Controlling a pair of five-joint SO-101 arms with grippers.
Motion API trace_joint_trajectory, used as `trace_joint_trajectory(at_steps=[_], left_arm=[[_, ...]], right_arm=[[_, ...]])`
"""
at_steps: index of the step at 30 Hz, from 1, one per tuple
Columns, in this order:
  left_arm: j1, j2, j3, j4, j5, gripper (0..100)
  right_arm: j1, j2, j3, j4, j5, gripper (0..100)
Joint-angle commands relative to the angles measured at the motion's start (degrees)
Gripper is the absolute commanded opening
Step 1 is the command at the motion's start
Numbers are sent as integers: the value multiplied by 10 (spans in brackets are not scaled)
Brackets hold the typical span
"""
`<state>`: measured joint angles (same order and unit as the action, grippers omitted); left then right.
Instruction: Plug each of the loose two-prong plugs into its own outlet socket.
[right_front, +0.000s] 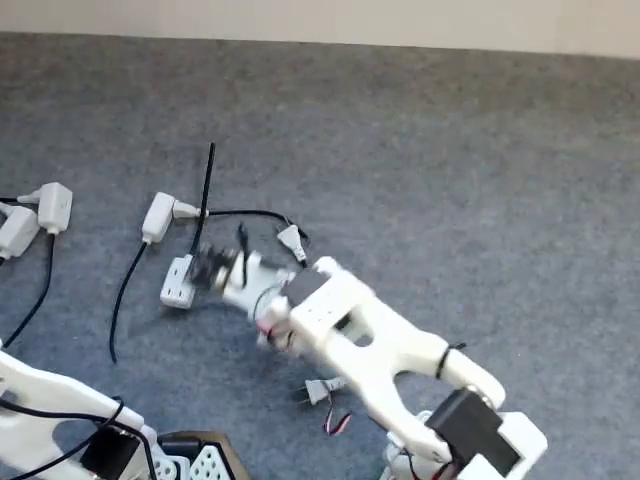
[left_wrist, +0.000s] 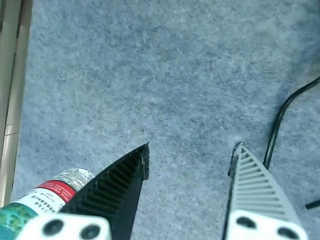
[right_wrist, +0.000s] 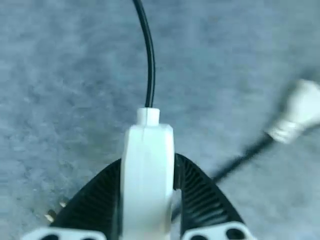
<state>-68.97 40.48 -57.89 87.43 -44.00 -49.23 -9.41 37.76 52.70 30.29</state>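
My right gripper (right_wrist: 148, 167) is shut on a white outlet socket (right_wrist: 148, 145) whose stiff black cord (right_wrist: 149, 60) runs straight away from it. In the high view that socket (right_front: 177, 282) shows at the gripper's fingertips against the grey carpet. A white plug (right_front: 158, 216) with a black cord lies just behind the socket. A small plug (right_front: 291, 240) lies by the right arm, and a loose plug (right_front: 322, 390) lies under it. My left gripper (left_wrist: 191, 150) hangs open over bare carpet with nothing between its fingers.
Two more white outlet blocks (right_front: 52, 206) with cords lie at the far left edge. A black cable (left_wrist: 280, 120) runs past the left gripper. A labelled bottle (left_wrist: 47, 195) lies by the left arm (right_front: 60, 415) at the front left. Open carpet stretches across the back and right.
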Motion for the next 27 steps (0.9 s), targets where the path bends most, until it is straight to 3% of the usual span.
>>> trace_joint_trajectory(at_steps=[1, 4, 10, 18, 27], left_arm=[[-4, -7, 0, -6, -4, 264], [-4, -7, 0, -4, -4, 264], [-3, -7, 0, -4, -4, 264], [-5, -7, 0, -7, -4, 264], [-2, -7, 0, -7, -4, 264]], right_arm=[[-100, 1, 48, -84, -19, 5], [-129, 9, 67, -114, -40, 5], [-92, 38, 67, -133, -41, 15], [-34, -24, 32, -72, -40, 276], [7, -146, 32, -45, -39, 278]])
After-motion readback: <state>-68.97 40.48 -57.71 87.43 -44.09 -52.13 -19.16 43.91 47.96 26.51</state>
